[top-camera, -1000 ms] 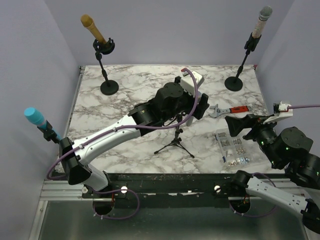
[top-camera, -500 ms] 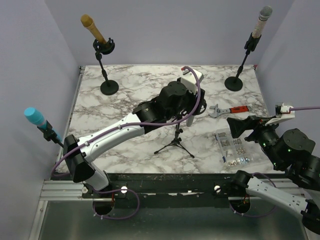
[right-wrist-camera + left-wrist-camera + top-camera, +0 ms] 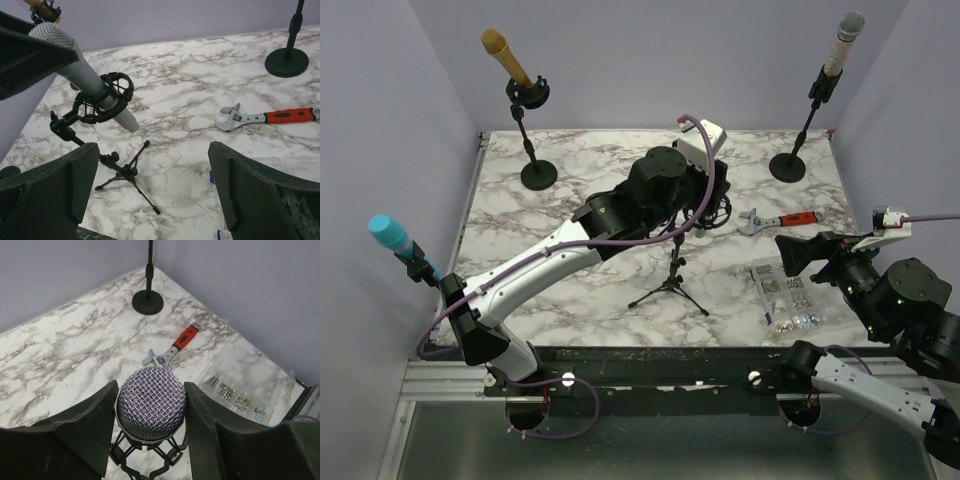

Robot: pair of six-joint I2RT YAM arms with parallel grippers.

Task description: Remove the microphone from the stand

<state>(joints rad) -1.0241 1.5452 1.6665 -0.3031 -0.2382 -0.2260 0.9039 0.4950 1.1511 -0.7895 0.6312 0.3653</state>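
In the top external view the left end effector (image 3: 712, 197) hides the microphone (image 3: 151, 402), and the clear box (image 3: 788, 293) holds small screws and bolts.

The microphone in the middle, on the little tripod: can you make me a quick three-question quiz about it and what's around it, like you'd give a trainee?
1. True or false: the microphone lies flat on the table.
2. Which tool lies near the clear box of screws? A) hammer B) red-handled wrench C) scissors
3. Fill in: the ___ gripper's fingers sit against both sides of the microphone's mesh head.

Key
1. False: it sits tilted in the tripod stand.
2. B.
3. Left: the left gripper is closed on it.
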